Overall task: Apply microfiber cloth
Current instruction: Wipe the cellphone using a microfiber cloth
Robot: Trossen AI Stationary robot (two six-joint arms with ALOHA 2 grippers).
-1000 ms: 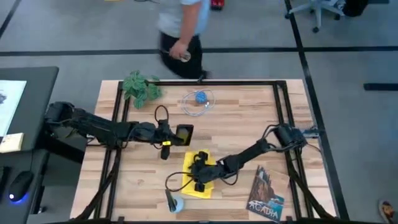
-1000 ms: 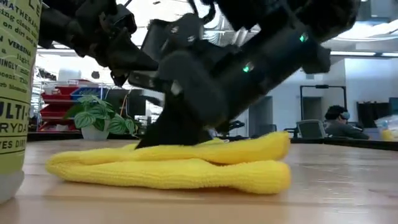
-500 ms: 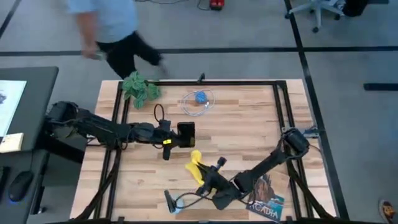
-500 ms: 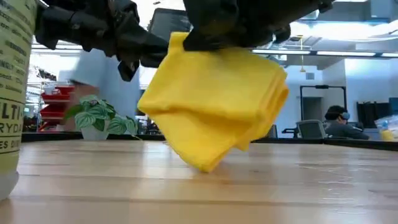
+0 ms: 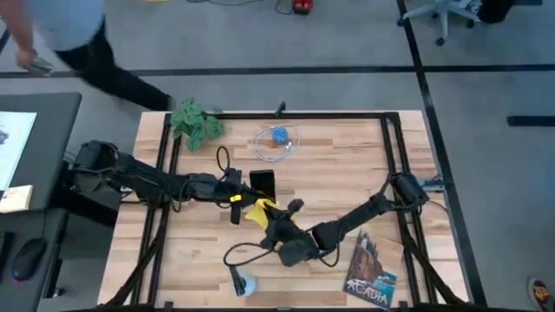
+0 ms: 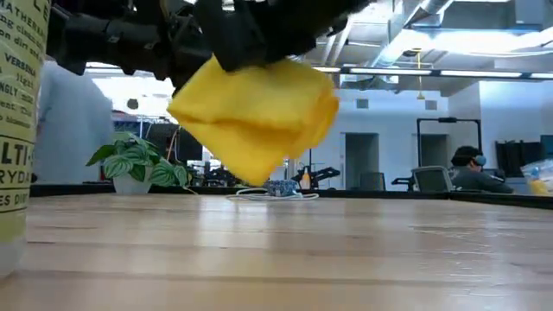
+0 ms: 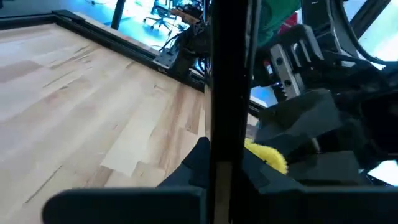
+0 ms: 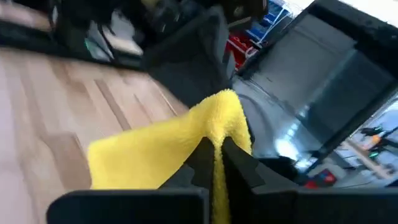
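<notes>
The microfiber cloth (image 5: 259, 211) hangs clear of the wooden table (image 5: 347, 165), folded and bunched, pinched between the fingers of the right gripper (image 5: 270, 218). In the right wrist view the two dark fingers (image 8: 200, 154) close tight on a fold of the yellow fabric (image 8: 168, 149), which spills forward and to one side of the jaws. From table height the cloth (image 6: 255, 117) droops below the dark gripper body, its lowest corner well above the boards.

Just ahead of the right jaws stands a black smartphone (image 5: 261, 183), held by the left gripper (image 5: 245, 187). In the left wrist view the phone (image 7: 227, 81) appears edge-on as a dark upright slab rising from between the left fingers, which are clamped on its lower end. A bit of the yellow cloth (image 7: 268, 155) shows just past the phone, beside the right arm's dark housing; whether cloth and phone touch cannot be told.

Farther from the jaws, a green leafy plant (image 5: 196, 120) sits at a far corner of the table, and a blue object in a loop of white cable (image 5: 277, 139) lies beyond the phone. A book (image 5: 371, 270) lies at the near right edge, and a bottle (image 6: 19, 130) stands at the near edge. A person (image 5: 61, 39) is on the floor beyond the table.
</notes>
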